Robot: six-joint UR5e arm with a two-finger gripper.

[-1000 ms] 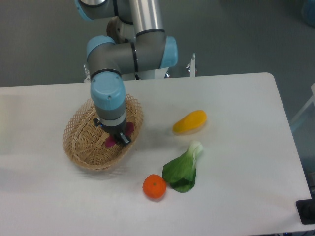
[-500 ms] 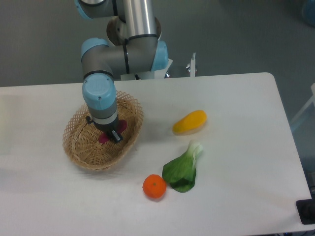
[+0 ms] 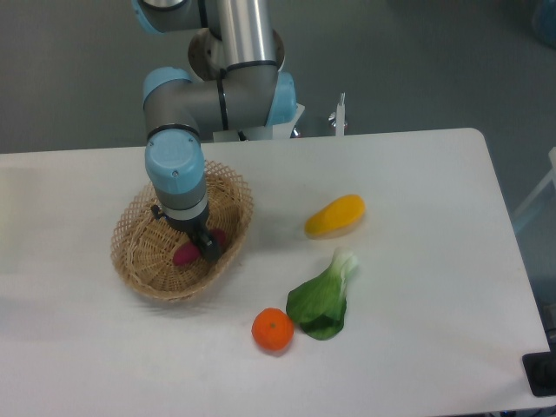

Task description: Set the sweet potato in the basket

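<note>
The magenta sweet potato (image 3: 185, 254) lies inside the tan wicker basket (image 3: 139, 265) on the left of the table, partly hidden by my gripper. My gripper (image 3: 200, 248) points down into the basket right over the sweet potato. One dark finger (image 3: 210, 249) shows in front of the tuber, and a bit of magenta shows on its far side too. The jaws look parted and the tuber rests on the basket floor, no longer clamped.
A yellow oblong fruit (image 3: 335, 215) lies right of the basket. A green leafy vegetable (image 3: 323, 298) and a round orange (image 3: 273, 330) lie near the front. The arm's blue-capped wrist (image 3: 176, 174) stands over the basket's back rim.
The arm moved left and farther over the basket. The sweet potato has dropped slightly lower in the basket.
</note>
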